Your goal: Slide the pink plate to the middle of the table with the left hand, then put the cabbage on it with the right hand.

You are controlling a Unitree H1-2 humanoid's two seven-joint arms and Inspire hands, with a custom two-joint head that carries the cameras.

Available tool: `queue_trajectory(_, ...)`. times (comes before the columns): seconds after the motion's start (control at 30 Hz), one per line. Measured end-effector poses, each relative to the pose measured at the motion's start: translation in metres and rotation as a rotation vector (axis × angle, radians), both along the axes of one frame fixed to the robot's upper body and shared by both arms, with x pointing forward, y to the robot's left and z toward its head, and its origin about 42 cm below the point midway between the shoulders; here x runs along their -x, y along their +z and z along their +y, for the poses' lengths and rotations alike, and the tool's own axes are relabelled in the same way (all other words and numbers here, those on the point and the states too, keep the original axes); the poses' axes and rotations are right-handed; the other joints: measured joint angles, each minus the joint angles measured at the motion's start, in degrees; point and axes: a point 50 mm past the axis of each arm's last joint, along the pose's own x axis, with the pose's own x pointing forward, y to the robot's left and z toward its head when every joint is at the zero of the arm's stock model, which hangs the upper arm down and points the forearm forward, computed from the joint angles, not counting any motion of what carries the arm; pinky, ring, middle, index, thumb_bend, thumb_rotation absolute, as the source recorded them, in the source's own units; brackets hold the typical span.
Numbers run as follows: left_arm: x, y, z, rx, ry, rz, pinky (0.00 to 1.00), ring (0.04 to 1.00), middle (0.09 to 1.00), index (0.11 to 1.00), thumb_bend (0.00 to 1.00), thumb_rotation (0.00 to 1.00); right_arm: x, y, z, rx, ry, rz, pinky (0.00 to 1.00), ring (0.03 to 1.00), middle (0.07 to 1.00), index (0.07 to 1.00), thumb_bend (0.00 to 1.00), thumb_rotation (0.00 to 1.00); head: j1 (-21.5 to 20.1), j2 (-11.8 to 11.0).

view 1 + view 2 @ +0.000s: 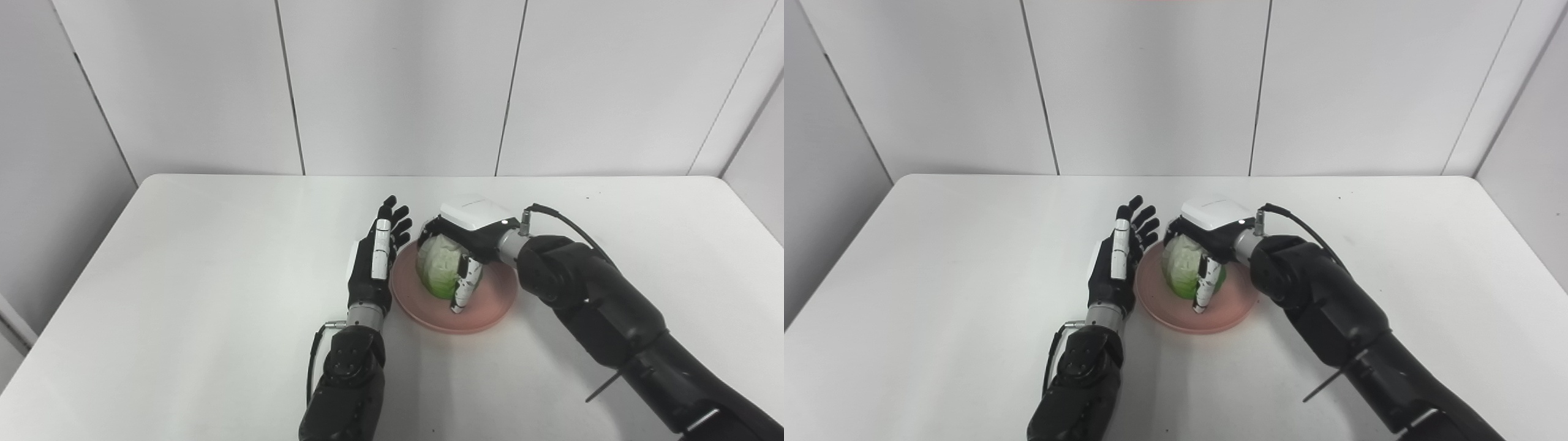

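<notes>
The pink plate lies near the middle of the white table. A pale green cabbage rests on the plate. My right hand reaches over the plate from the right, with its fingers wrapped around the cabbage and a fingertip touching the plate. My left hand stands edge-on beside the plate's left rim, fingers straight and apart, holding nothing. In the right eye view the cabbage and the plate show the same way.
White wall panels stand behind the table's far edge. My right forearm lies across the table's right front. A thin black cable loops above the right wrist.
</notes>
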Motion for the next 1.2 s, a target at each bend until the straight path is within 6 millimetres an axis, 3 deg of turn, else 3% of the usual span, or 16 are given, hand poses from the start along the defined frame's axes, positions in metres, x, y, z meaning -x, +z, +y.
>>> queue_trajectory(0.03,0.0,0.0,0.0,0.002,0.002,0.001,0.9,0.88,0.89,0.937,0.73,1.0,0.001,0.003,0.0,0.008,0.002,-0.005,0.45,0.574,0.684,0.498,0.52,0.16,0.0,0.0)
queue_trajectory(0.07,0.0,0.0,0.001,0.006,0.004,0.003,0.89,0.884,0.89,0.935,0.74,1.0,0.003,0.005,0.0,0.01,0.0,-0.007,0.51,0.668,0.762,0.645,0.74,0.41,0.0,0.0)
queue_trajectory(0.17,0.0,-0.001,0.0,0.006,-0.001,0.018,0.87,0.891,0.902,0.947,0.72,1.0,0.008,0.014,-0.001,0.01,0.003,0.001,0.62,0.803,0.865,0.788,0.89,0.62,-0.4,0.2)
queue_trajectory(0.23,0.0,-0.001,0.0,0.007,-0.002,0.019,0.88,0.894,0.909,0.959,0.73,1.0,0.011,0.02,-0.002,-0.002,0.009,0.007,0.67,0.838,0.879,0.806,0.94,0.66,-1.0,0.2)
queue_trajectory(0.27,0.0,-0.001,0.0,0.007,-0.001,0.019,0.9,0.904,0.916,0.961,0.74,0.99,0.013,0.022,-0.002,-0.004,0.015,0.008,0.74,0.872,0.884,0.809,0.98,0.68,-1.0,0.2)
queue_trajectory(0.37,0.0,-0.001,0.0,0.033,0.005,0.024,0.91,0.903,0.915,0.954,0.74,1.0,0.017,0.024,-0.006,-0.001,0.02,0.007,0.83,0.9,0.89,0.826,1.0,0.73,-1.0,0.2)
queue_trajectory(0.43,0.0,0.0,-0.001,0.035,0.004,0.024,0.91,0.911,0.917,0.931,0.74,1.0,0.018,0.025,-0.01,0.004,0.021,0.007,0.94,0.928,0.921,0.916,1.0,0.82,-1.6,0.3)
queue_trajectory(0.53,0.0,-0.001,-0.002,0.031,0.0,0.021,0.91,0.911,0.925,0.981,0.72,1.0,0.018,0.026,-0.02,-0.02,0.02,0.026,0.99,0.945,0.957,0.989,1.0,0.88,-2.1,0.5)
queue_trajectory(0.7,0.001,0.0,-0.001,-0.004,-0.004,0.0,0.87,0.896,0.905,0.929,0.73,1.0,0.023,0.026,-0.045,-0.148,-0.012,0.006,1.0,0.963,0.979,1.0,1.0,0.92,-3.0,0.4)
queue_trajectory(0.77,0.001,0.0,0.0,-0.014,-0.003,-0.002,0.87,0.896,0.903,0.92,0.71,1.0,0.026,0.022,-0.056,-0.242,-0.043,0.001,1.0,0.967,0.985,1.0,1.0,0.91,-3.1,0.3)
queue_trajectory(0.87,0.0,0.0,0.002,-0.015,0.0,-0.003,0.9,0.921,0.928,0.952,0.7,0.99,0.03,0.015,-0.075,-0.477,-0.124,0.002,0.92,0.99,0.999,1.0,0.89,0.94,-3.7,0.3)
queue_trajectory(0.97,0.0,0.0,0.005,0.002,0.003,-0.013,0.92,0.937,0.953,0.988,0.7,0.98,0.032,-0.001,-0.09,-0.81,-0.269,0.001,0.98,0.999,1.0,1.0,0.82,0.99,-4.7,0.1)
queue_trajectory(1.03,-0.001,0.001,0.007,0.008,-0.005,-0.026,0.97,0.961,0.973,0.991,0.73,1.0,0.032,-0.024,-0.095,-1.036,-0.361,0.058,1.0,1.0,1.0,1.0,0.79,1.0,-5.2,0.3)
queue_trajectory(1.2,0.003,0.001,0.014,-0.005,-0.025,-0.016,1.0,0.975,0.973,0.972,0.71,1.0,0.053,-0.089,-0.097,-1.542,-0.526,0.262,1.0,1.0,1.0,1.0,0.85,0.98,-6.2,0.1)
